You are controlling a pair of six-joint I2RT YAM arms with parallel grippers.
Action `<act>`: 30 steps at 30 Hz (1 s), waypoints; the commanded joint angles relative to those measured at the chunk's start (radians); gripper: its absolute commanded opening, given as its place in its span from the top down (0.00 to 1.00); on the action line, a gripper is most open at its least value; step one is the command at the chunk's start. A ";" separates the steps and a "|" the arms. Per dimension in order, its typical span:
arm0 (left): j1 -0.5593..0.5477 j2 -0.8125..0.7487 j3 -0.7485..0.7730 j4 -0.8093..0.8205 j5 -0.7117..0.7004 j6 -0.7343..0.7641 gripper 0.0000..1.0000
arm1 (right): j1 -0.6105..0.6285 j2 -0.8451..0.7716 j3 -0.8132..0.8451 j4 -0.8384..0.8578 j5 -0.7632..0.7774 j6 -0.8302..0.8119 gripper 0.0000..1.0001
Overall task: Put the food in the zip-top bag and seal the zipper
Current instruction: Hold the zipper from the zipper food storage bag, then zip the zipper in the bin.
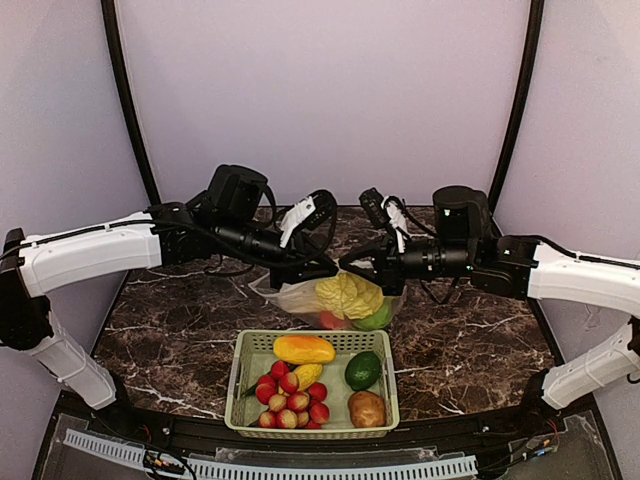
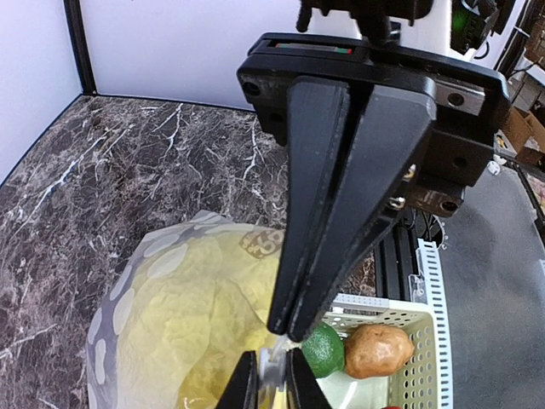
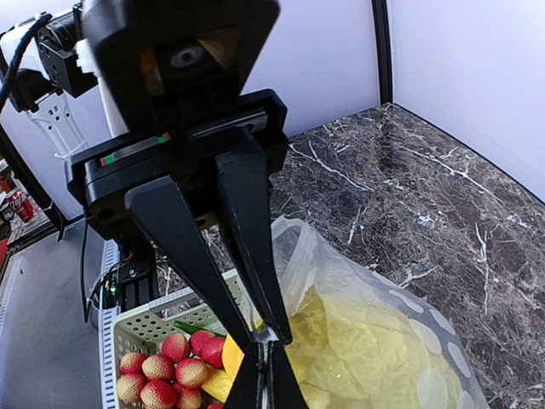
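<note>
The left hand (image 2: 272,364) and right hand (image 3: 266,351) both pinch shut on the thin clear mouth edge of the zip-top bag (image 1: 288,296). Its white-dotted film bulges round a ruffled yellow cabbage (image 1: 348,294) on the dark veined-marble worktop (image 1: 170,320).

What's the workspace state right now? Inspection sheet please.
Surface: dark veined marble table.
Job's things: zip-top bag mid-table, holding napa cabbage, red piece and green apple; seal state not discernible.
Clutter: pale green basket with mango, avocado, potato, small red fruits.
Grippers: left tool and right tool both pinch the bag's mouth edge, tips facing.
Cables: black cables loop at both wrists.
Surroundings: pale walls, black frame posts.
</note>
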 commanded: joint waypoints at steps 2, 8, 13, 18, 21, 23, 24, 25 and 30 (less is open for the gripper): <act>-0.006 0.003 0.028 -0.016 0.009 0.024 0.96 | -0.001 -0.021 0.003 0.054 0.012 0.010 1.00; -0.006 -0.015 0.038 -0.085 -0.017 0.060 0.99 | -0.002 -0.039 0.016 -0.004 0.077 -0.034 1.00; -0.006 -0.021 0.049 -0.156 -0.041 0.090 0.99 | -0.004 -0.050 0.015 -0.048 0.100 -0.047 1.00; -0.006 -0.033 0.057 -0.203 -0.083 0.117 0.99 | -0.006 -0.059 0.012 -0.069 0.122 -0.057 1.00; -0.006 -0.039 0.067 -0.238 -0.102 0.134 0.99 | -0.005 -0.065 0.012 -0.083 0.122 -0.064 1.00; -0.006 -0.040 0.074 -0.259 -0.112 0.143 0.99 | -0.005 -0.068 0.012 -0.089 0.121 -0.068 1.00; -0.006 -0.041 0.077 -0.270 -0.122 0.145 0.99 | -0.005 -0.070 0.012 -0.093 0.122 -0.070 1.00; -0.006 -0.042 0.078 -0.275 -0.126 0.151 0.99 | -0.005 -0.073 0.011 -0.094 0.124 -0.071 1.00; -0.006 -0.053 0.077 -0.302 -0.159 0.164 0.99 | -0.005 -0.085 0.003 -0.103 0.131 -0.071 1.00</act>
